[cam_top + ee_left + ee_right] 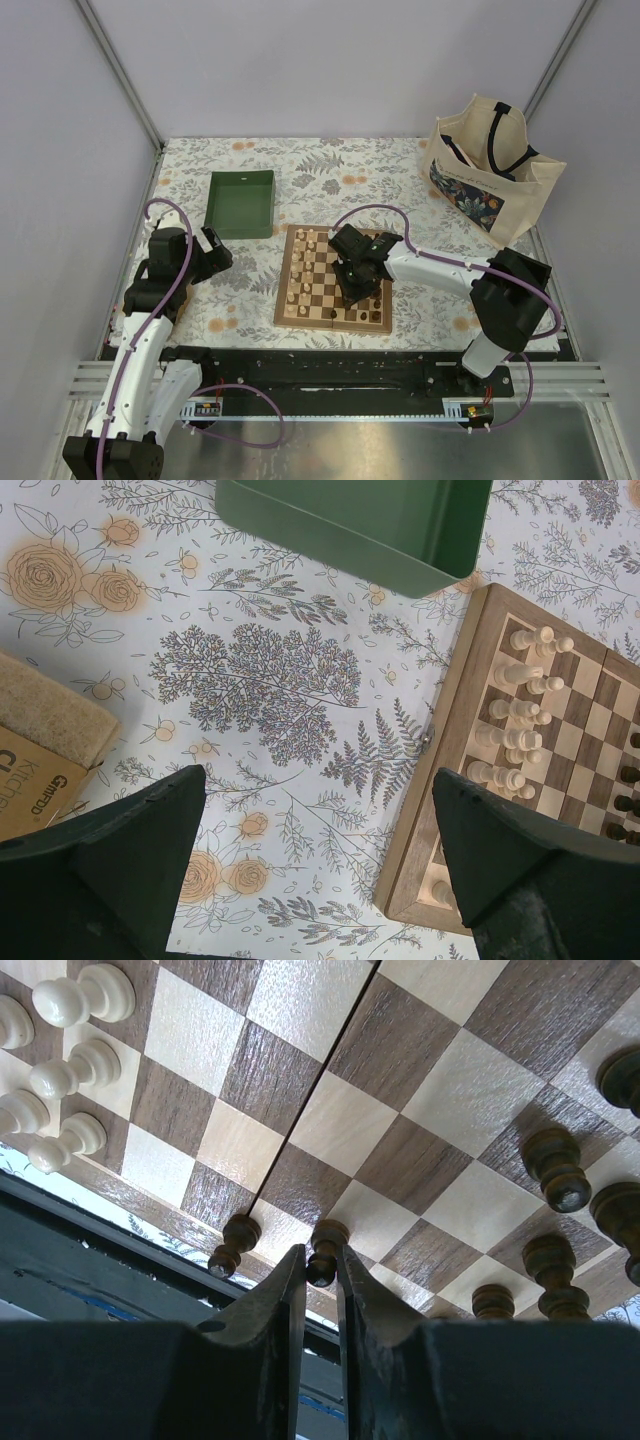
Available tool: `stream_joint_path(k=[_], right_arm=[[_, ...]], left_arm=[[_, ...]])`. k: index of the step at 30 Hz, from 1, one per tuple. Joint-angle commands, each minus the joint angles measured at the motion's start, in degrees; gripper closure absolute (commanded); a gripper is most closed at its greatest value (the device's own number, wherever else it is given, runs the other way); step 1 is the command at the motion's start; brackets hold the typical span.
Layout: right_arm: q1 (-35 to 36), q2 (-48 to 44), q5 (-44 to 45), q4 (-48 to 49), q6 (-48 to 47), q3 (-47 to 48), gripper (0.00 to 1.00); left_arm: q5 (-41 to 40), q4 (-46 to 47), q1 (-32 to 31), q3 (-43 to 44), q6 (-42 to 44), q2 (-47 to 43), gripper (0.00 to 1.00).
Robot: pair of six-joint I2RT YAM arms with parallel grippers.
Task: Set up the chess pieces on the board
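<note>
Top external: fixed high at the near side, angled down and forward; far off, whole surface in frame.
Left wrist: mid height, facing down between its own jaws; takes in green tray and the board, pale side mostly.
Right wrist: very near, low over the squares, dark piece between its jaws.
All three views share the board.

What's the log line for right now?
right gripper: shut on dark piece, near edge of board by seam | left gripper: open, empty, beside board

In the left wrist view, the board runs off the right edge.
</note>
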Motion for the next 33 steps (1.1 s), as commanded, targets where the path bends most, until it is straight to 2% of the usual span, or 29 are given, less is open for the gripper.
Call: stream_joint_path(k=[1,10,20,33], right_arm=[[0.8,-1.1,1.0,-0.2,-0.8,-0.2,0.78],[0.0,-5.6,12.5,-1.4,1.0,-1.2,0.80],[-4.6,-6.1,10.2,1.4,1.7,-3.6,0.80],[-6.0,-4.3,8.6,2.4,0.8,-3.3,0.78]], left_arm=[[0.7,3.0,0.3,0.6,0.2,-0.8,0.01],[0.8,3.0,0.3,0.6,0.2,-0.7,0.01],[0.8,3.1,0.3,0.6,0.2,-0.8,0.01],[0.7,3.0,0.3,0.6,0.2,-0.6,0.01]])
